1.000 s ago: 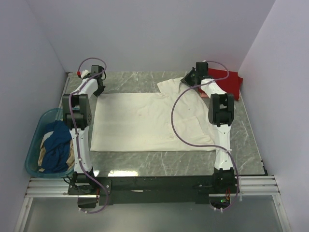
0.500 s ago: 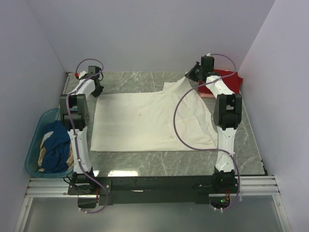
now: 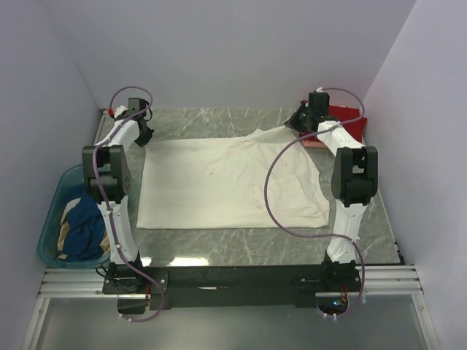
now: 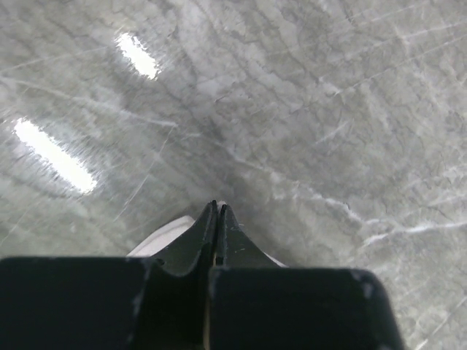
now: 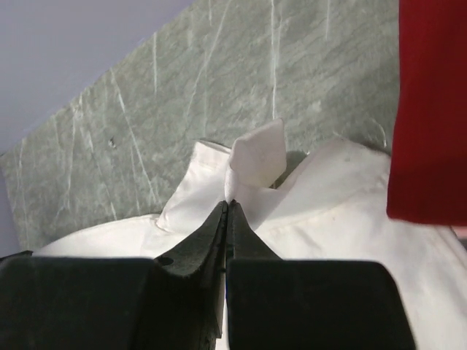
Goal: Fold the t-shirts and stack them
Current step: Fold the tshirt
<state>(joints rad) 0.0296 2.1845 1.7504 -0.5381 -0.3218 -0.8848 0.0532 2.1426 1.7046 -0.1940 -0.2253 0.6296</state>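
A cream-white t-shirt [image 3: 226,182] lies spread flat across the middle of the marble table. My left gripper [image 3: 144,136] is at its far left corner and shut on that cloth. In the left wrist view, white fabric [image 4: 157,237] shows under the left gripper's [image 4: 217,206] closed fingers. My right gripper [image 3: 295,125] is shut on the shirt's far right edge, lifting it into a ridge. In the right wrist view a small flap of white cloth [image 5: 259,153] sticks out past the right gripper's [image 5: 228,203] tips. A folded red t-shirt [image 3: 346,122] lies at the back right on a pale pink one [image 3: 315,144].
A teal basket [image 3: 51,211] stands off the table's left side, holding a dark blue shirt [image 3: 86,211] and a tan one [image 3: 69,235]. White walls close in on the back and both sides. The red shirt [image 5: 430,109] hangs close to the right of the right gripper.
The right gripper has moved right and up, lifting the shirt's far right sleeve with it. The left gripper has barely moved, holding its corner.
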